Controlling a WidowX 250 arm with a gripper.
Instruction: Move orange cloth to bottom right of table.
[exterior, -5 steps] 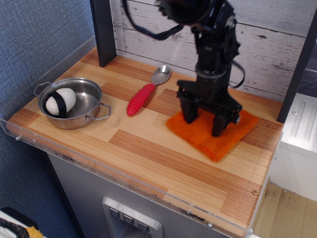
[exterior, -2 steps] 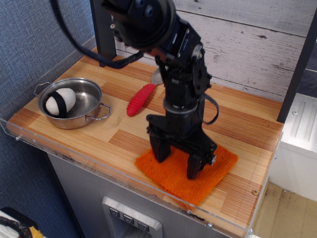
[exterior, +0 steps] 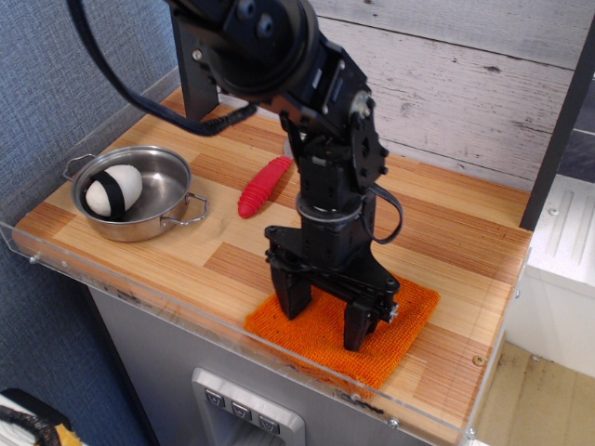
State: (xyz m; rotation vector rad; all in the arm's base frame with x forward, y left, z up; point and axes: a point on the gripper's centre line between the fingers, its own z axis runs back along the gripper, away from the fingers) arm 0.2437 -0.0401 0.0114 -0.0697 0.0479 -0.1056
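Observation:
The orange cloth [exterior: 409,312] lies flat on the striped wooden table [exterior: 456,232], at its front right, close to the clear acrylic rim [exterior: 279,346]. My gripper [exterior: 324,314] points straight down over the cloth's middle. It is open, its two black fingers [exterior: 292,295] spread wide, with both tips down on the cloth. The arm hides the cloth's far middle part.
A steel pot [exterior: 149,218] with a white and black ball [exterior: 112,190] in it stands at the left. A red-handled spoon [exterior: 263,186] lies behind the arm, its bowl hidden. A dark post [exterior: 195,74] stands at the back left.
My gripper has moved from the back right toward the front edge and leftward, and the orange cloth has slid along under its fingertips. Pot and spoon have not moved.

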